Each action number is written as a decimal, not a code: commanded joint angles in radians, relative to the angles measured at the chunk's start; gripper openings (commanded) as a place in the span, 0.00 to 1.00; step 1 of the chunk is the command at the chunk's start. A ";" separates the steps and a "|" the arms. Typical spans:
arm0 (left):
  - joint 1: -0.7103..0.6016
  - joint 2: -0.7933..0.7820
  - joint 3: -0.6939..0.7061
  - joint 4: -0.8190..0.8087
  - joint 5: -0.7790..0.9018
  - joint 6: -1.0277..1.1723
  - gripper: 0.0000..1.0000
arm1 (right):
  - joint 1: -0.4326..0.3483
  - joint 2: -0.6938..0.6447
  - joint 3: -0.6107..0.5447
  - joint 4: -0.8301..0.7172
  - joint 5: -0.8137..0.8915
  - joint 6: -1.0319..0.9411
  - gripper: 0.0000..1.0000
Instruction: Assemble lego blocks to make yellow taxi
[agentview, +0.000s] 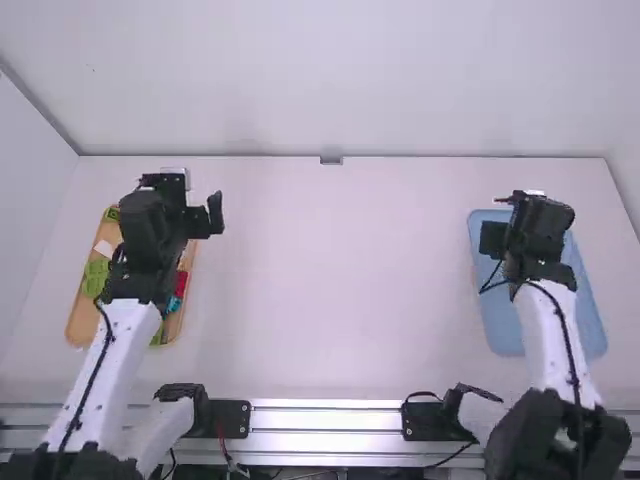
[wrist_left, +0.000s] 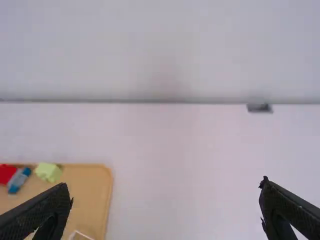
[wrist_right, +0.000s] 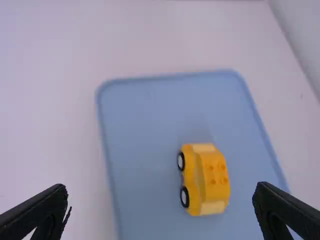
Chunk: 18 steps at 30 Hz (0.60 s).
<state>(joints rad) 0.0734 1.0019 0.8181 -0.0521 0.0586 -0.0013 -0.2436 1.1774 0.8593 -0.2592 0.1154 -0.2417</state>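
R pincer (agentview: 541, 226) agape above blue tray (wrist_right: 142, 120) — yel. taxi (wrist_right: 212, 175) inside

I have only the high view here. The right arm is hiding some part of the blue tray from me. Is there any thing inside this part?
Observer: Yes, a yellow toy car lies in the blue tray, seen from the right wrist.
Operator: Thank you. Is it already with wheels?
Observer: Yes, two black wheels with white centres show along one side.
Operator: And the right gripper, is it holding this car?
Observer: No, its two fingers stand wide apart, and neither touches the car.
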 joint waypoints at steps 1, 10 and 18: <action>-0.013 -0.060 0.015 0.001 0.007 0.001 0.98 | 0.053 -0.072 0.000 -0.007 0.011 0.007 0.98; -0.073 -0.154 -0.079 0.052 -0.059 0.001 0.89 | 0.149 -0.168 -0.096 0.089 -0.084 0.103 0.89; -0.073 -0.290 -0.215 0.052 -0.059 0.001 0.75 | 0.244 -0.307 -0.236 0.228 -0.115 0.242 0.75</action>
<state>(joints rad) 0.0017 0.7494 0.6250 -0.0036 0.0128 -0.0010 0.0006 0.9089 0.6540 -0.0452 0.0055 -0.0715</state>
